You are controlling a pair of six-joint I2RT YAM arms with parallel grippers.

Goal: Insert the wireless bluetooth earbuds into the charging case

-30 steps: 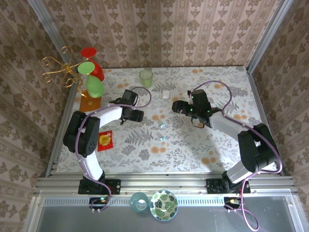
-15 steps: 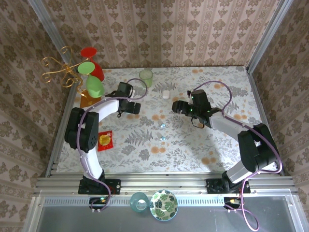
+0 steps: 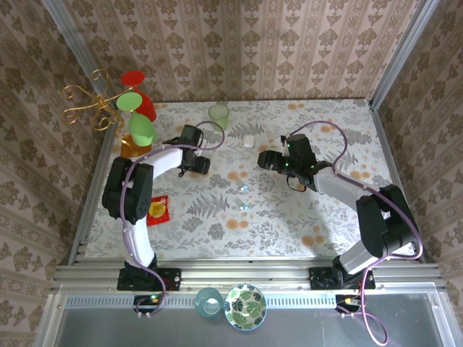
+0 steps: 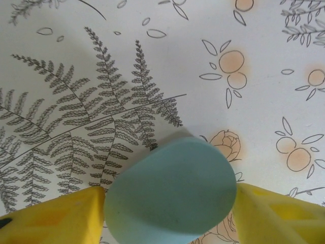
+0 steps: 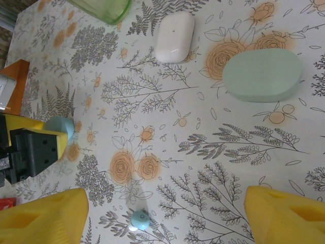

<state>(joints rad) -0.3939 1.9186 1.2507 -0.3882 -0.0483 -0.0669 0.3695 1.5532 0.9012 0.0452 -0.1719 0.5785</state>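
A light blue charging case lies on the flowered tablecloth between my left gripper's yellow fingers, which touch it on both sides. The right wrist view shows that case at the left gripper's tip. My left gripper is at the table's left middle. One light blue earbud lies on the table, well below the wide-open fingers of my right gripper, touching neither. From above, two tiny earbuds lie mid-table, in front of the right gripper.
A white case and a pale green case lie beyond the right gripper, and a green cup stands behind them. An orange box, a wire stand with cups and a red packet line the left side.
My left gripper shifted a little toward the back of the table and its fingers closed in against the blue case. The right arm has not moved.
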